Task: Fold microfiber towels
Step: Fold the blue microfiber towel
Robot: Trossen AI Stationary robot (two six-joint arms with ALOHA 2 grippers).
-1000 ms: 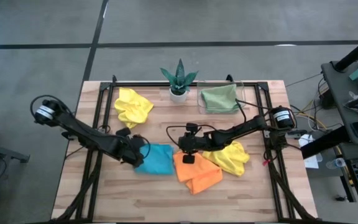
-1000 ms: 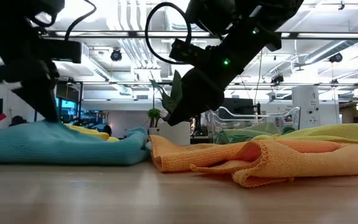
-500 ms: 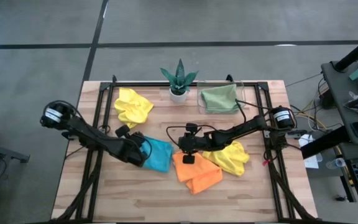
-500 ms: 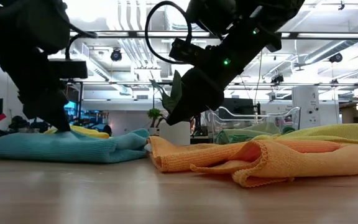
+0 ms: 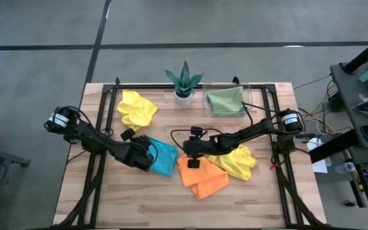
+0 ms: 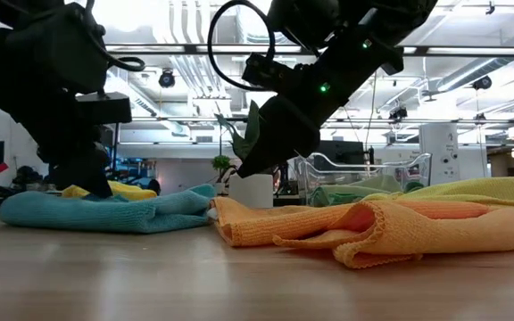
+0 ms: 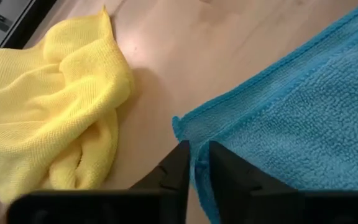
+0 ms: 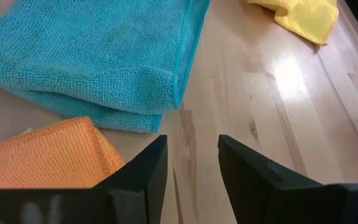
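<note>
Left of centre on the desk, I am pinching the near edge of the blue towel with my left claw. The left wrist view shows my two dark fingers nearly together, with the blue hem running down between them, so I am judging it a thin-edge grip, perhaps one just loosening. I am holding the already folded towel by that hem, having swung it round on the desk; the right wrist view shows two blue layers stacked with a rounded fold facing the orange towel.

My right claw is hovering just beside the seam where blue meets orange. Its fingers are standing apart over bare wood, grasping nothing, probably waiting to press or take the next cloth.

Folded like this, the blue towel is lying with its long axis running from the upper left towards the lower right of the high view, its folded end touching the orange one. One yellow towel is sitting crumpled in the upper left, another yellow towel right of centre, and the green towel in the clear tray beside the plant.
</note>
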